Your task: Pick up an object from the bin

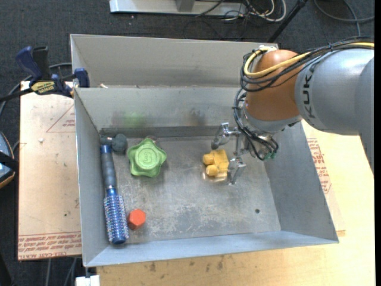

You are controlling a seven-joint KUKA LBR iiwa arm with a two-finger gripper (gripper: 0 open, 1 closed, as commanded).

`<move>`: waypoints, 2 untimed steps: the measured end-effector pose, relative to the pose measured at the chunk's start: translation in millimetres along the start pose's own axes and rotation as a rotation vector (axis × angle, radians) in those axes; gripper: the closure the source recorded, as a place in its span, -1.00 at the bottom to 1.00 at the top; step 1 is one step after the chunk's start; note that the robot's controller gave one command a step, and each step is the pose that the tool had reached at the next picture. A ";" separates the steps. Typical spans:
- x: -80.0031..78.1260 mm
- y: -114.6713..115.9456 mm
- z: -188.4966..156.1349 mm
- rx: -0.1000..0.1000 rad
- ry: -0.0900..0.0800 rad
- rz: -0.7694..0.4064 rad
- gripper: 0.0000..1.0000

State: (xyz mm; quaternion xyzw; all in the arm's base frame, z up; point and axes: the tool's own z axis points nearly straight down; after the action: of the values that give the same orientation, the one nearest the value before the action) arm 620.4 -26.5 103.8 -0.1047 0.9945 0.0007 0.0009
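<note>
My gripper (228, 154) is low in the middle-right of the bin, fingers apart, one fingertip (222, 134) toward the back wall and the other (234, 173) toward the front. A small lumpy yellow thing (215, 164) lies on the floor right at the gripper's left side, partly in the gap between the fingers and close to the front one. It rests on the floor and is not lifted.
To the left lies a green lobed lid (146, 158). Along the left wall a blue hairbrush (112, 194) lies lengthwise, with a dark grey ball (120, 143) by its handle end and a small orange-red block (137, 218) beside its bristles.
</note>
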 end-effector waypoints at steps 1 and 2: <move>-1.3 4.5 28.9 0.003 -0.007 -0.140 -1.00; -3.0 4.3 26.8 0.002 -0.003 -0.139 -1.00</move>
State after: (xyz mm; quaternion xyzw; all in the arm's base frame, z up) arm 622.5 -21.6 77.0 -0.1733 0.9849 -0.0001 0.0023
